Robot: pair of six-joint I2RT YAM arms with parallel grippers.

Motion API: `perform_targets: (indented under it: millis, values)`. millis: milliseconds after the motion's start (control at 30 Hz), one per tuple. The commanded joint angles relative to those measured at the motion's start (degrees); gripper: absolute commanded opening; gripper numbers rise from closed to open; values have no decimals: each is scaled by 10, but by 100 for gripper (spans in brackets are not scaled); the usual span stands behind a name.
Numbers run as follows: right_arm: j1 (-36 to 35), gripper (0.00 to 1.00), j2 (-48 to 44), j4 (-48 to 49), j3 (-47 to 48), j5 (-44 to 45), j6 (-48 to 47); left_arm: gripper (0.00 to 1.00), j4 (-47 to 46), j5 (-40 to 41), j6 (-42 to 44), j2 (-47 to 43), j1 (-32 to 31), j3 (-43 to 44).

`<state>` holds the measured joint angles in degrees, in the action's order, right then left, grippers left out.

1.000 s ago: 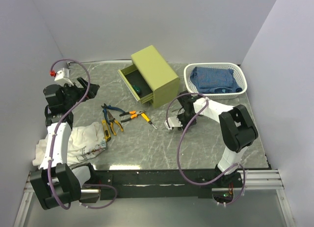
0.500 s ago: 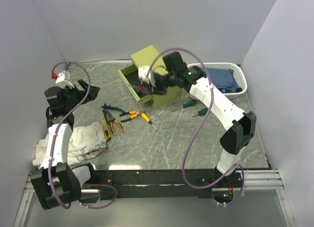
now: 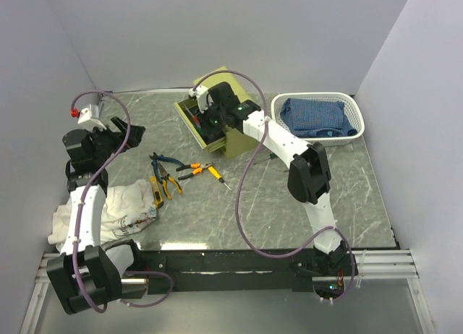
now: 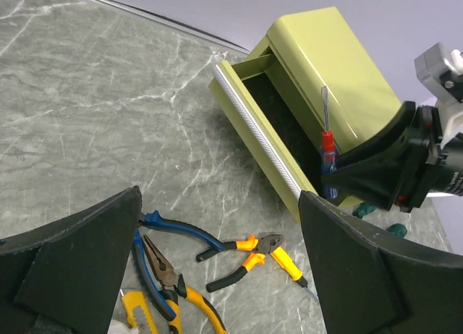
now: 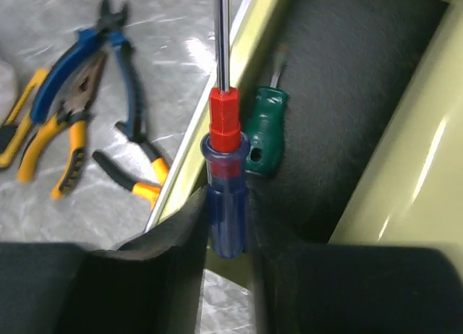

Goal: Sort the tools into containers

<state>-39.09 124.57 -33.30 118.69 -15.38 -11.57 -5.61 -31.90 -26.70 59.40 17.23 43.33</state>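
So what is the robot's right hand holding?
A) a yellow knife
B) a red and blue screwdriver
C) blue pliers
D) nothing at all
B: the right gripper is shut on the handle of the red and blue screwdriver at the edge of the open drawer, while the blue pliers and the yellow knife lie on the table.

Light: bright, even, from overhead.
Shadows: soft and faint; drawer [image 5: 347, 74] interior very dark.
Glare: white sheen on marble table [image 5: 189, 48].
Blur: right wrist view soft; top view sharp.
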Motion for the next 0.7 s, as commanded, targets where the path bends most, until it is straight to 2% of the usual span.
perform_targets:
  millis: [0, 67, 167, 267, 367, 400, 433, 500, 533, 567, 667]
  values:
    - [-12, 56, -34, 50, 20, 96, 55, 96, -30, -12, -15, -17, 10, -6]
    - [-17, 68, -48, 51, 14, 99, 56, 96, -34, -13, -17, -15, 9, -8]
    - [-20, 74, -80, 51, -3, 97, 64, 96, -43, -16, -24, -11, 10, -9]
    - [-14, 76, -128, 40, -33, 76, 33, 97, -49, -18, -29, -6, 10, -7]
    - [21, 77, -203, 29, -125, -2, -83, 96, -49, -24, -27, -2, 10, -2]
    - [42, 77, -243, 24, -156, -84, -112, 97, -50, -27, -28, -2, 10, -2]
    - [60, 77, -258, -9, -203, -123, -144, 96, -52, -32, -27, -2, 10, -1]
    - [101, 77, -283, -67, -233, -161, -275, 97, -55, -35, -28, 0, 10, -1]
    - [109, 77, -289, -137, -256, -161, -330, 97, -55, -37, -27, 0, 10, -2]
    - [120, 77, -294, -161, -273, -156, -426, 96, -56, -38, -26, -1, 10, -3]
    - [160, 77, -311, -221, -340, -110, -586, 97, -51, -34, -18, 1, 10, -4]
